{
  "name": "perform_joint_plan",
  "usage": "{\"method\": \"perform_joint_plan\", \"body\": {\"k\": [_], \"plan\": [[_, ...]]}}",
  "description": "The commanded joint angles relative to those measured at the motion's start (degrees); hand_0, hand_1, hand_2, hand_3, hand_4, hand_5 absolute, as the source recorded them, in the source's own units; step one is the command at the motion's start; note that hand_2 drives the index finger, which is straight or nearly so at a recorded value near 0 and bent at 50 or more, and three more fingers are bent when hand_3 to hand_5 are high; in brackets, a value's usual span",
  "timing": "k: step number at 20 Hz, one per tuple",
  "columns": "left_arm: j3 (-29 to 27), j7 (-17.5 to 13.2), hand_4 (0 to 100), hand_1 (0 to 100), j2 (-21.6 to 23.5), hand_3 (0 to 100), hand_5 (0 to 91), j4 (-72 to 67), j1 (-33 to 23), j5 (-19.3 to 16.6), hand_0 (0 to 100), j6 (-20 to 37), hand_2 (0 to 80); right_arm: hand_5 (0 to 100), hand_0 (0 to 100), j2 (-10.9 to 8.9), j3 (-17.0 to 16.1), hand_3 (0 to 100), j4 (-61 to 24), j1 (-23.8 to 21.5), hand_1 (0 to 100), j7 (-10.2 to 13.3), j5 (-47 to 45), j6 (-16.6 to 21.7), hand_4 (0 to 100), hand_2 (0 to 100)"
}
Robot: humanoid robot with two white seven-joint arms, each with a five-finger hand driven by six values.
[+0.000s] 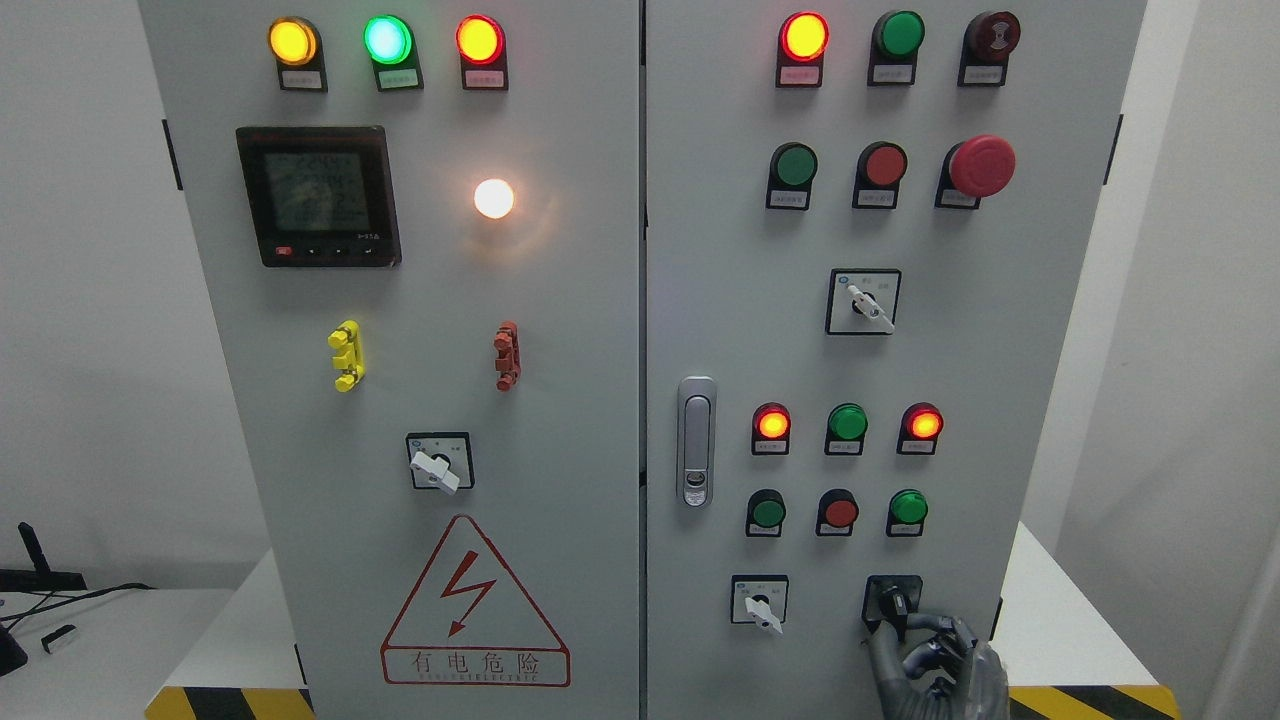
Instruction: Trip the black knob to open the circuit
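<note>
Pinching the black knob (pixel 893 602) low on the cabinet's (pixel 1040 330) right door, the right hand (pixel 935 665) has its fingertips (pixel 905 625) closed on the handle. The grip looks made. The turn itself seems left to do, lamps (pixel 772 424) above glowing red.

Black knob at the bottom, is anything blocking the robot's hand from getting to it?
No. The right hand is already up at the black knob on the panel's lower right, fingertips right at it. Nothing shows between them. The white knob sits off to the side, apart.
</note>
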State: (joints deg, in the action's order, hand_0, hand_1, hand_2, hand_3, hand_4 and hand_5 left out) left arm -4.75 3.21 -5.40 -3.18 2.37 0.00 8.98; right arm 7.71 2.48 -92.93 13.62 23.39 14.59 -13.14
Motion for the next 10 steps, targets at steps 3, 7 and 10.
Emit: {"method": "perform_joint_plan", "body": {"k": [3,7,10], "plan": [[0.0,0.0,0,39,0.0,0,0.0,0.0,0.0,-1.8,12,0.0,0.0,95,51,0.03,0.3,88,0.0,0.1,78,-0.1,-1.5,-0.1,84,58],[0.0,0.0,0,39,0.0,0,0.0,0.0,0.0,-1.8,12,0.0,0.0,95,51,0.03,0.8,88,0.0,0.1,78,-0.1,-1.5,-0.1,84,58],[0.0,0.0,0,39,0.0,0,0.0,0.0,0.0,-1.8,12,0.0,0.0,95,51,-0.06,0.9,88,0.0,0.1,78,-0.2,-1.6,-0.1,84,58]]}}
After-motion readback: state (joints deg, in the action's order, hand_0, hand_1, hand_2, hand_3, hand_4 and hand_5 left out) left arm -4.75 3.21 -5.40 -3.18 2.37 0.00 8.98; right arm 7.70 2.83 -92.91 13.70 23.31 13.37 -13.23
